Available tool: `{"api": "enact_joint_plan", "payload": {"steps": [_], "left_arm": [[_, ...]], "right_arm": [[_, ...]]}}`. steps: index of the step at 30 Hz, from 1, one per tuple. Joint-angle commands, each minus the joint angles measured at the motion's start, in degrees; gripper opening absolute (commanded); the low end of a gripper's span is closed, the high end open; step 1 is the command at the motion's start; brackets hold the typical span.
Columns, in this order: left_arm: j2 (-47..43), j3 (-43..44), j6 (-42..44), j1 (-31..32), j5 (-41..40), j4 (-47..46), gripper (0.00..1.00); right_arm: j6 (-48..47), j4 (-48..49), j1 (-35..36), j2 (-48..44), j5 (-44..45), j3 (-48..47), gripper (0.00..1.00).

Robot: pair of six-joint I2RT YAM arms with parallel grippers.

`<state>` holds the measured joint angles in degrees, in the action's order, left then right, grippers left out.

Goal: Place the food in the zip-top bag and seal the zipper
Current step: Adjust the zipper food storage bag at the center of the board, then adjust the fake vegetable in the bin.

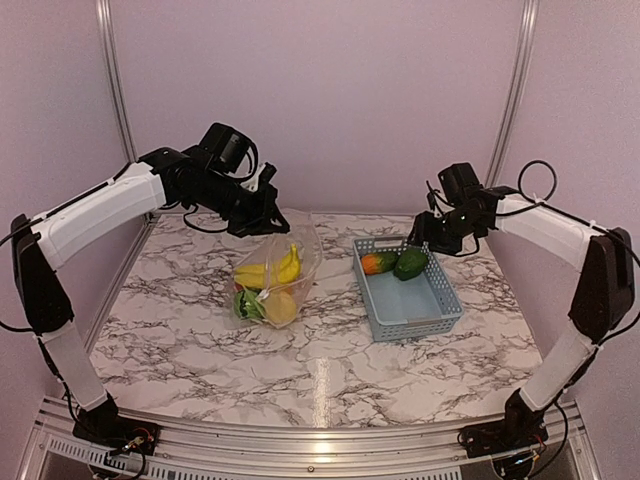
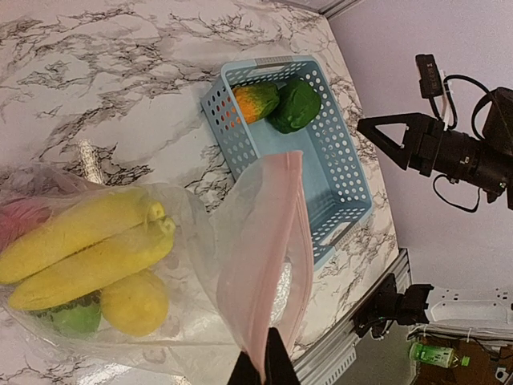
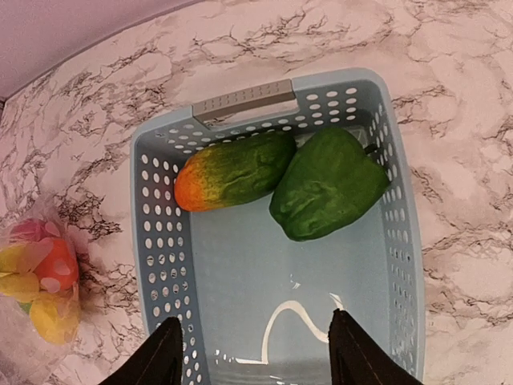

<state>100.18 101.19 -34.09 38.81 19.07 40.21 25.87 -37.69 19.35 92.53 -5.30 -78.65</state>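
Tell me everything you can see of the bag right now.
The bag is clear, crinkly plastic with a pinkish zipper strip along its mouth, seemingly unsealed. The left gripper pinches that edge and holds it up, so the bag slumps with its bottom on the table, left of the basket and apart from it. Inside lie bananas, a lemon and a green piece.

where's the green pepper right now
Top view: the green pepper lies right of centre, in the far end of the blue basket, beside the orange-green fruit on its left.
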Motion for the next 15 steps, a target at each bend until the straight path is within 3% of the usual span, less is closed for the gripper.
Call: {"api": "enact_joint_plan", "payload": {"steps": [1,15], "left_arm": [[0.4,-0.6,-0.2,0.1,0.7,1.4,0.0],[-1.2,-3.6,-0.8,0.3,2.1,2.1,0.0]], "right_arm": [[-2.6,0.6,-0.8,3.9,2.3,-2.6,0.59],[-11.7,3.7,-1.2,17.2,10.0,-12.0,0.57]]}}
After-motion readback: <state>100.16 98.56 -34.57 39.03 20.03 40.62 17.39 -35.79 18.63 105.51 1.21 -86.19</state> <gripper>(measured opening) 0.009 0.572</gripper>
